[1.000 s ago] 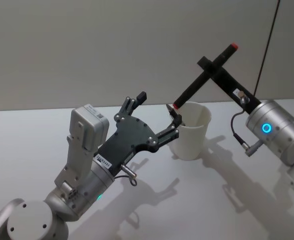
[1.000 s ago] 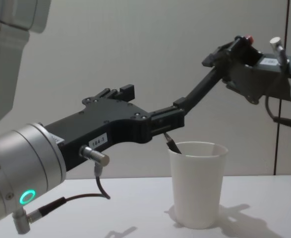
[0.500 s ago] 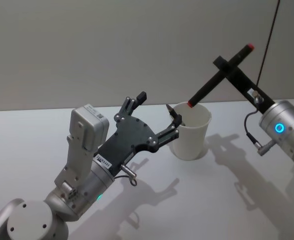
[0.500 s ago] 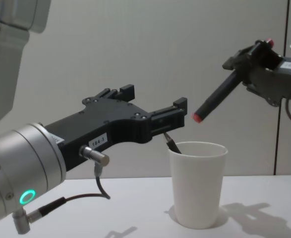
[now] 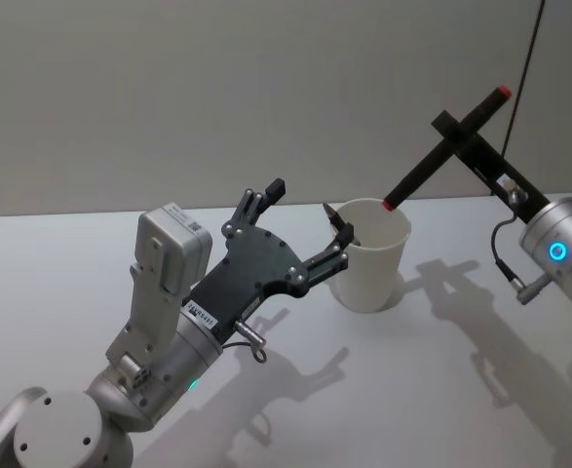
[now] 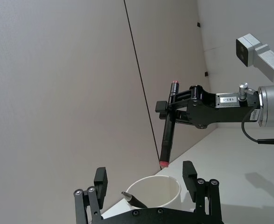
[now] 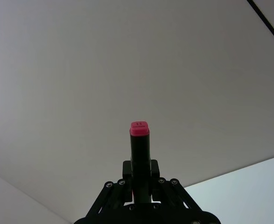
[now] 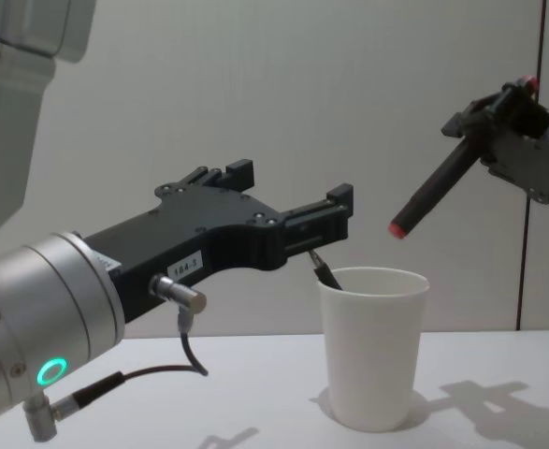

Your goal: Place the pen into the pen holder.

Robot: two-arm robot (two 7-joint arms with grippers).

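The left gripper [image 5: 305,229] hovers spread wide at the near-left rim of the pen holder [image 5: 371,255], where another pen's tip [image 8: 325,271] already leans. The right gripper [image 5: 458,132] clamps the pen [image 5: 446,146], its long axis slanted, lower red tip aimed toward 8 o'clock above the cup's right rim

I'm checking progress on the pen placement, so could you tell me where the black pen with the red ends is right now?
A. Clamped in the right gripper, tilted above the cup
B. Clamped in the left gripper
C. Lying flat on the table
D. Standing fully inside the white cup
A: the right gripper clamps the pen at a tilt, with its lower red end in the air above the white cup.
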